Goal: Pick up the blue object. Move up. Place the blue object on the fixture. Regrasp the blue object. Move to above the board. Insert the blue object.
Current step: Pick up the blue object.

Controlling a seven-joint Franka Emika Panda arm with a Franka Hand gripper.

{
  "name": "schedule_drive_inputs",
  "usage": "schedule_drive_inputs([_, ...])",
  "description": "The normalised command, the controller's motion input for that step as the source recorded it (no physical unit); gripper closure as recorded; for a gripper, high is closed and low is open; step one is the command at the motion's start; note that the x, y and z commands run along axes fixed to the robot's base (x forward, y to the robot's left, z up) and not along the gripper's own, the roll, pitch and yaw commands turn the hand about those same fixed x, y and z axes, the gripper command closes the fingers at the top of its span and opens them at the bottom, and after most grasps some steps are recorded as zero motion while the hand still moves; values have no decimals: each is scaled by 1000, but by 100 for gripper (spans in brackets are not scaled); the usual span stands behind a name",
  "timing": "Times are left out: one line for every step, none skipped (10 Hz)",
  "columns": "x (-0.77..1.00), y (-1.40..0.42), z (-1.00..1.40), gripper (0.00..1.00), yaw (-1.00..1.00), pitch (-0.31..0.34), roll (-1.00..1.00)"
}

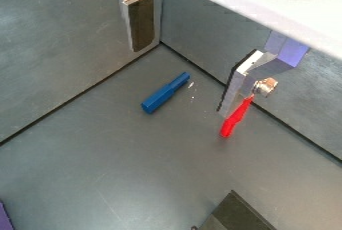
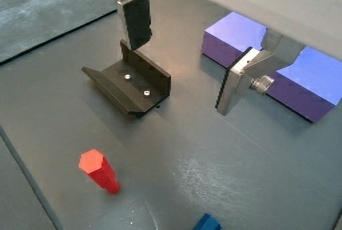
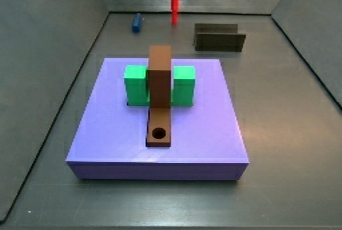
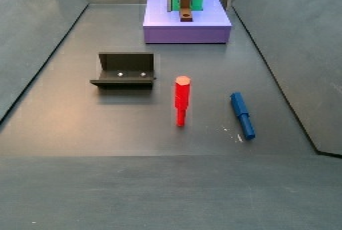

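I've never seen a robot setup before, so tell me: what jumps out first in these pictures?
The big purple board dominates, carrying a green block and a brown bar with a round hole. Beyond it a red peg stands upright, a blue peg lies flat beside it, and the dark fixture sits on the floor. The gripper hangs above with jaws open, holding nothing.

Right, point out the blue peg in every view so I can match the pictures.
Wrist view: blue object lying on the floor, open gripper above it, red peg beside.
Wrist view: only its tip at the frame edge.
Side view: far back, beside the red peg.
Side view: near right, beside the red peg.
Shared landmark: red peg.
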Motion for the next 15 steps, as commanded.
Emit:
schedule_drive_inputs([0, -17, 0, 0, 0, 0, 0])
schedule_drive_inputs([0, -71, -20, 0, 0, 0, 0])
schedule_drive_inputs([-194, 0, -191, 0, 0, -129, -149])
schedule_drive_inputs([-163, 0, -446, 0, 0, -44, -169])
schedule_drive_inputs([-417, 177, -846, 0, 0, 0, -47])
schedule_drive_inputs([-663, 420, -1000, 0, -26, -13, 0])
schedule_drive_inputs([-554, 403, -1000, 0, -17, -36, 0])
schedule_drive_inputs([-397, 380, -1000, 0, -109, -11, 26])
schedule_drive_inputs([-269, 11, -823, 0, -191, -11, 233])
schedule_drive_inputs([-117, 0, -734, 0, -283, 0, 287])
schedule_drive_inputs([-129, 0, -743, 0, -274, 0, 279])
schedule_drive_inputs([-203, 0, -726, 0, -209, 0, 284])
schedule_drive_inputs([-366, 0, -697, 0, -66, -7, 294])
schedule_drive_inputs([-537, -77, -643, 0, 0, -31, 266])
schedule_drive_inputs([-560, -31, -531, 0, -6, -51, 223])
